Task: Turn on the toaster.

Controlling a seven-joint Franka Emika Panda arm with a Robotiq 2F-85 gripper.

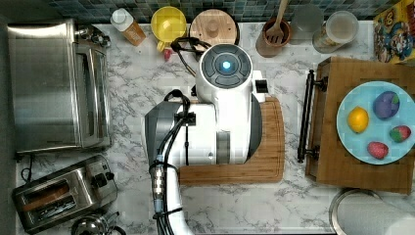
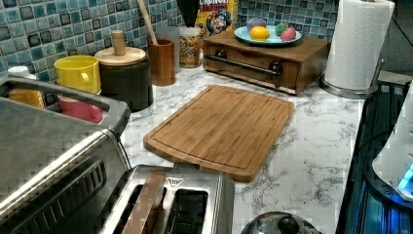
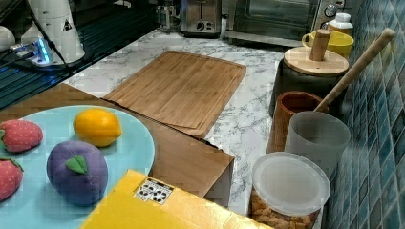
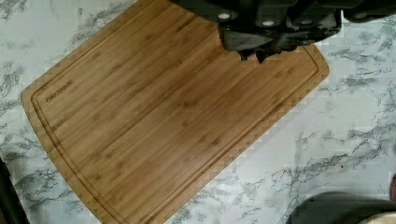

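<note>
Boxy brushed-steel toaster (image 2: 170, 202) sits beside grooved bamboo cutting board (image 2: 221, 126).

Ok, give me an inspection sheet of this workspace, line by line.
Surface: marble counter with a bamboo cutting board under the arm.
Job's things: toaster at the top view's lower left, something brown in one slot.
Clutter: toaster oven, yellow mug, fruit plate, paper towel roll.
Grippers: gripper above the board, holding nothing.
Cables: black bundle along the arm.
Surroundings: blue tiled wall.
</note>
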